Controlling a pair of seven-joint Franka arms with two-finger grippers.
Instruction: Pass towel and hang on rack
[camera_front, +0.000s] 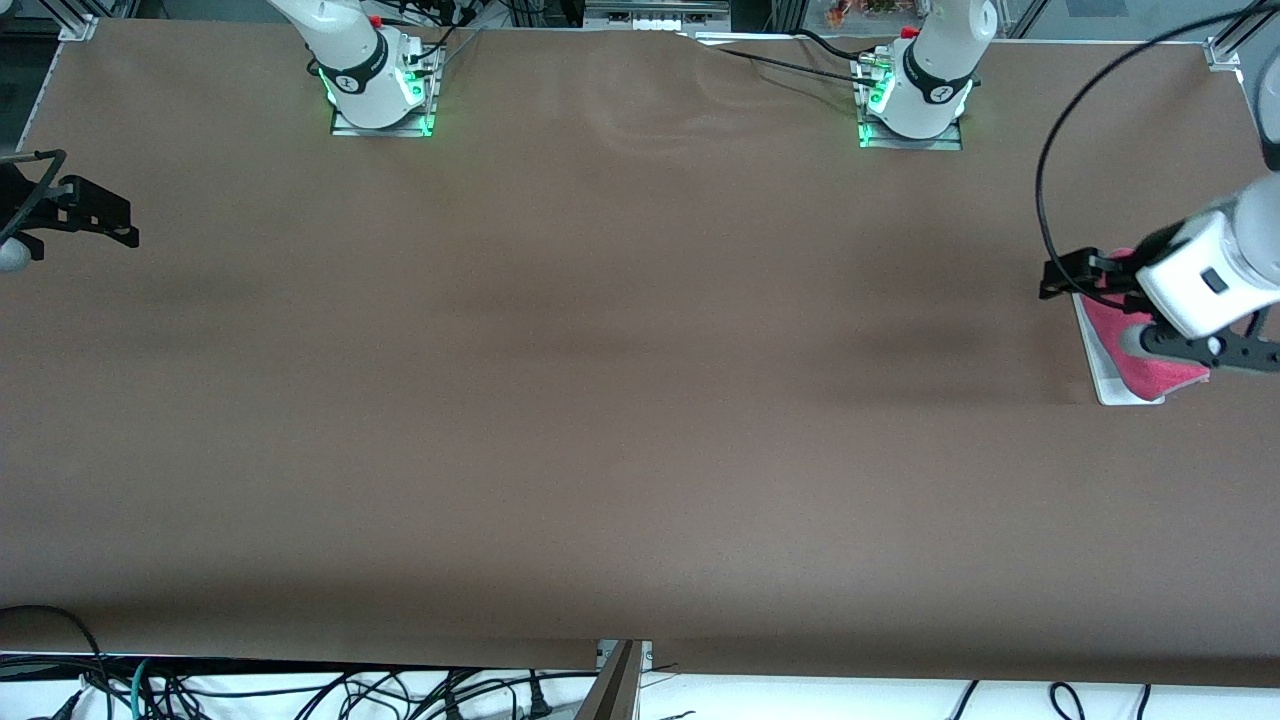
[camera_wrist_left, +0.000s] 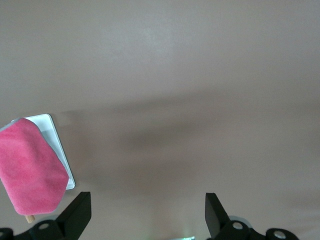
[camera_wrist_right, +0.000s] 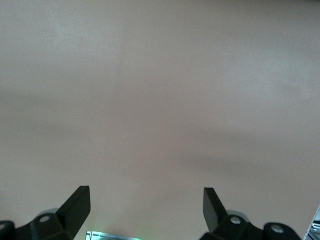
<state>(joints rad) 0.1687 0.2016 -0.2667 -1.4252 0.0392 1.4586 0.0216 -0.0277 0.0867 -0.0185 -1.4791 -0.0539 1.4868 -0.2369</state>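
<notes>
The pink-red towel (camera_front: 1158, 372) lies draped over the rack at the left arm's end of the table. The rack's white base (camera_front: 1120, 390) shows under it. In the left wrist view the towel (camera_wrist_left: 30, 172) covers the rods, except for one wooden rod end (camera_wrist_left: 30, 218), and the white base (camera_wrist_left: 54, 135) sticks out beside it. My left gripper (camera_front: 1062, 277) is open and empty, up over the table beside the rack, and its fingers stand wide apart in its wrist view (camera_wrist_left: 147, 210). My right gripper (camera_front: 118, 225) is open and empty over the right arm's end of the table, with only bare table in its wrist view (camera_wrist_right: 146, 205).
The brown table (camera_front: 620, 380) spreads between the two grippers. The two arm bases (camera_front: 380, 100) (camera_front: 910, 110) stand along the table's edge farthest from the front camera. A black cable (camera_front: 1045, 170) loops above the left gripper. Loose cables (camera_front: 300, 695) hang below the nearest edge.
</notes>
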